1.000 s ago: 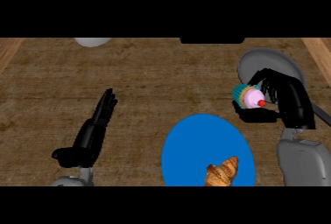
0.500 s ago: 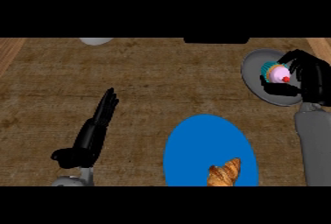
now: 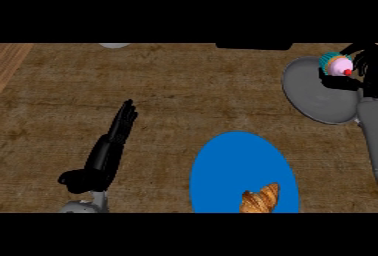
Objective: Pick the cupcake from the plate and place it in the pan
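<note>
1. Since the earlier frames, the robot's right hand (image 3: pixel 353 75) has carried the cupcake (image 3: pixel 337 64) up and to the right, from the grey pan's left edge across the pan. Its left hand hasn't budged.

2. Far left: the left hand (image 3: pixel 111 147) lies on the bench (image 3: pixel 184 90) with fingers straight and relaxed, holding nothing. Not much risk there, it's well apart from everything.

3. Middle: the blue plate (image 3: pixel 229 170) only has a croissant (image 3: pixel 260 198) left on it, near the lower edge. So the pick looks done, and the plate's out of the way unless the arm swings back low over it.

4. Right: the cupcake is up by the pan's top right rim, with the right hand's fingers curled round it, so the hand is clamped on the cupcake. You can't tell whether it's touching the pan or hanging above it.

5. What could go wrong, in my view: it sits near the rim rather than the middle, so letting go here might land it on the edge and tip it out onto the bench.

6. Also, if it's released from a height, a top-heavy cupcake would probably topple on its side. And the fingers opening could drag it along.
</note>
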### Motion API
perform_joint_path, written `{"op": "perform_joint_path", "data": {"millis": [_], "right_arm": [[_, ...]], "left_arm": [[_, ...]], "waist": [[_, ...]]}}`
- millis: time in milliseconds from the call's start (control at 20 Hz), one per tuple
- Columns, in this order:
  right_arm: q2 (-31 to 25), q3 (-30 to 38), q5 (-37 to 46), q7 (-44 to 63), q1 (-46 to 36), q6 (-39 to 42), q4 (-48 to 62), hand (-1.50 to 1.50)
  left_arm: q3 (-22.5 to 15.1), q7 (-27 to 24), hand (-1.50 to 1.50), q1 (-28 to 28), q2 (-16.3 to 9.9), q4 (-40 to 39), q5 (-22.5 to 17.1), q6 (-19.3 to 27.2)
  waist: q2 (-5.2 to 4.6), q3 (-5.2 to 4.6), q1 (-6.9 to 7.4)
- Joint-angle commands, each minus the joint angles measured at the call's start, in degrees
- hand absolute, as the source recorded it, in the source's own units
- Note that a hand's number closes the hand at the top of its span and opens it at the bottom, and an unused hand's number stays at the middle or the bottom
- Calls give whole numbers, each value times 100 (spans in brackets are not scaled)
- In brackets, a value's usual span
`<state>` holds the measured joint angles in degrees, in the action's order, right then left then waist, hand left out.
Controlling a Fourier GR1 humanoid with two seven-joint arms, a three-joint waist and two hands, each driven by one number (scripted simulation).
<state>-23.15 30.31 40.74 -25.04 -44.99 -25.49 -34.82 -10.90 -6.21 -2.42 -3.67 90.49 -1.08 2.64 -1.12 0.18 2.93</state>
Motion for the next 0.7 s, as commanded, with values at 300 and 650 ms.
{"op": "perform_joint_path", "data": {"millis": [300,650], "right_arm": [[-571,-596,771,715,-513,1444,2009,-150],[-620,-101,212,-36,-825,1922,2268,-150]], "left_arm": [[-249,-26,0,-65,131,0,107,-46],[-35,240,0,-193,4,172,20,-49]], "waist": [[-111,6,307],[-81,19,189]]}}
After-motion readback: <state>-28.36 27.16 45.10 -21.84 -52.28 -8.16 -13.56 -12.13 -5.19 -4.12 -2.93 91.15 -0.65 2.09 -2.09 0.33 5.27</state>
